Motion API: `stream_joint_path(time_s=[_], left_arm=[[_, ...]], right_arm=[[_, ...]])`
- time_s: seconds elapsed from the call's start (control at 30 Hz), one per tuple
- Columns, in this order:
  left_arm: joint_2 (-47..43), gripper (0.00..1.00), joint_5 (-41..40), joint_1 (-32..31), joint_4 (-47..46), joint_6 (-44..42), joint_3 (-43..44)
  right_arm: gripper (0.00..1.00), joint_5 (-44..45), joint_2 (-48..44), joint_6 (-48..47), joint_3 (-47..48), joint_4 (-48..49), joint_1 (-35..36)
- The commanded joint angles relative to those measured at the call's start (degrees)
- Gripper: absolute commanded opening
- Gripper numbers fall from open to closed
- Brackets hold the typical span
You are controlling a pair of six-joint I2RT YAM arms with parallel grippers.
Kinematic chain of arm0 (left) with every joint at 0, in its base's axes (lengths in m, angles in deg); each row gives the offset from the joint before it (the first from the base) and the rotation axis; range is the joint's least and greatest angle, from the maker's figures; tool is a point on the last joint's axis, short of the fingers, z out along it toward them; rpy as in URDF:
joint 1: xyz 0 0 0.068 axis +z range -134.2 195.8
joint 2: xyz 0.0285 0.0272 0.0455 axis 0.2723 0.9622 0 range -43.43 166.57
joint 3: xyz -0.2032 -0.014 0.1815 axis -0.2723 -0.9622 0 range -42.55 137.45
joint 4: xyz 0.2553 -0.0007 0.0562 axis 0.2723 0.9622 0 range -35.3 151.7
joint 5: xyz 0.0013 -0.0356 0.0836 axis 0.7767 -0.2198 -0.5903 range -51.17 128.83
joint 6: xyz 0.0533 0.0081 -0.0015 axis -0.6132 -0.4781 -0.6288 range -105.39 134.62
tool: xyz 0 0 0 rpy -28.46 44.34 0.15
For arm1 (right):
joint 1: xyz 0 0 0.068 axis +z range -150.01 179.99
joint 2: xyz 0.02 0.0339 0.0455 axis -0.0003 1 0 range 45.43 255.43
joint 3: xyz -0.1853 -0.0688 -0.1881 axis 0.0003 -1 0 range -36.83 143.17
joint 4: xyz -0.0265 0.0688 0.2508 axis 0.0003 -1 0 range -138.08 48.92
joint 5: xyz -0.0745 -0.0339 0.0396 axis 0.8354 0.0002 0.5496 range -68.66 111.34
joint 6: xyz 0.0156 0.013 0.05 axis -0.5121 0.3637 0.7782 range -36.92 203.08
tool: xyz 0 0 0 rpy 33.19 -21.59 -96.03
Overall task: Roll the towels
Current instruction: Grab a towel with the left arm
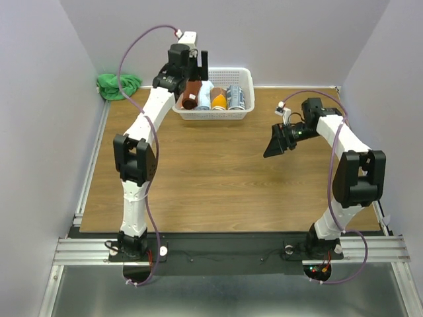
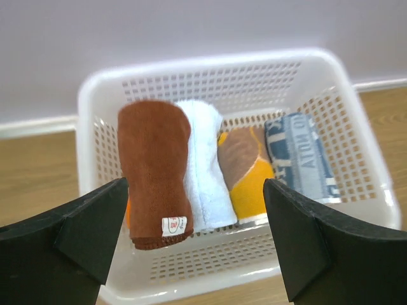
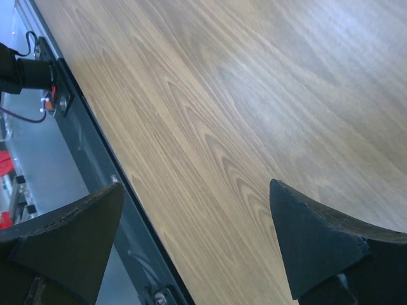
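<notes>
1. Left fingers (image 2: pixel 82 235): spread wide over the near left part of the basket, holding nothing. The reddish-brown towel shows between them in the wrist view. Whether the left-hand tip grazes its edge cannot be told from this angle. The other fingertip stands well apart from it.
2. Reddish-brown towel (image 2: pixel 156 171): rolled into a cylinder and set at the left end of the basket, leaning against the white roll beside it. Its near end carries a small sewn label and rests just behind the basket's near wall.
3. White plastic basket (image 2: pixel 210 60): a perforated basket at the far edge of the worktop, close to the back wall.
4. Other rolls in the basket, from left to right after the towel: a white roll (image 2: pixel 203 165), an orange roll (image 2: pixel 251 184) and a grey-blue patterned roll (image 2: pixel 302 159), lying side by side and touching.
5. Green towel (image 1: pixel 119 84): unrolled, in a crumpled heap at the far left corner of the worktop, against the walls and well apart from the basket.
6. Right fingers (image 3: pixel 70 229): fully apart and empty, held above bare wood on the right half of the worktop (image 1: pixel 218 178), well apart from both towels.
7. Metal rail (image 3: pixel 95 152): runs along the edge of the worktop and shows beneath the right fingers in the wrist view.
</notes>
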Motion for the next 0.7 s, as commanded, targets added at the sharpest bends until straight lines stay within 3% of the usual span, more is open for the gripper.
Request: stream_joint_path(time_s=[0.0,0.2,0.33,0.43,0.67], left_arm=[[-11.2,0.99,-4.2,0.1,0.4,-7.9,-0.1],[-15.7,0.98,-3.2,5.6,2.6,-11.8,-3.9],[-15.1,0.96,-1.8,14.6,0.2,-9.7,-6.9],[-10.8,0.96,0.4,20.4,-0.3,-6.9,-5.0],[0.3,0.92,-1.1,26.7,-3.5,0.0,0.2]], right_arm=[[1.0,0.4,-4.1,2.1,3.8,0.4,-0.5],[1.0,1.9,-6.0,4.2,3.6,2.1,-0.5],[1.0,2.5,-6.4,5.2,3.0,2.4,-0.5],[1.0,3.0,-5.7,5.8,2.8,2.6,-0.5],[1.0,3.1,-2.6,6.0,1.8,3.0,-0.5]])
